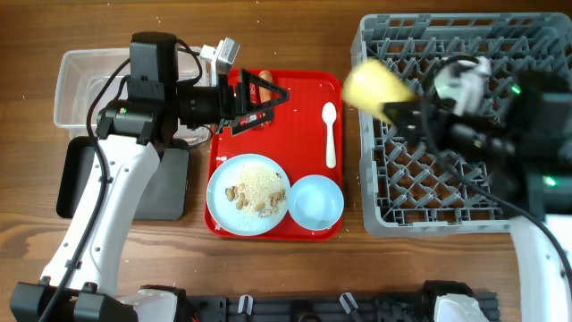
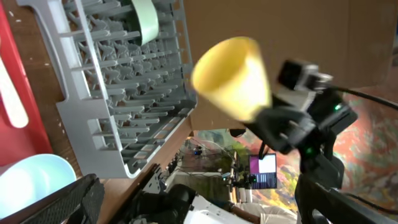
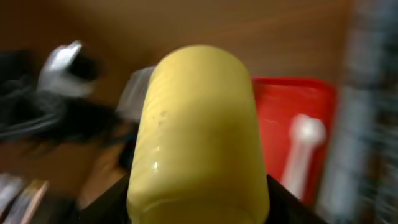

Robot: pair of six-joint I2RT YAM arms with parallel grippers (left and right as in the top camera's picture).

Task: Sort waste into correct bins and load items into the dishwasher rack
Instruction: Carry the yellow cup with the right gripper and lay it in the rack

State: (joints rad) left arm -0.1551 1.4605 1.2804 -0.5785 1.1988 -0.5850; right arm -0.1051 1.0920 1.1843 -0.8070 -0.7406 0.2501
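The right gripper [image 1: 393,107] was clamped on the yellow cup [image 1: 372,86], holding it tilted in the air over the left edge of the dishwasher rack [image 1: 375,222]. The left gripper [image 1: 264,97] hovered over the red tray [image 1: 304,89]; it was wide open. The white spoon [image 1: 330,134], light blue bowl [image 1: 315,201] and plate [image 1: 223,174] of beige scraps [image 1: 255,183] lay on that tray
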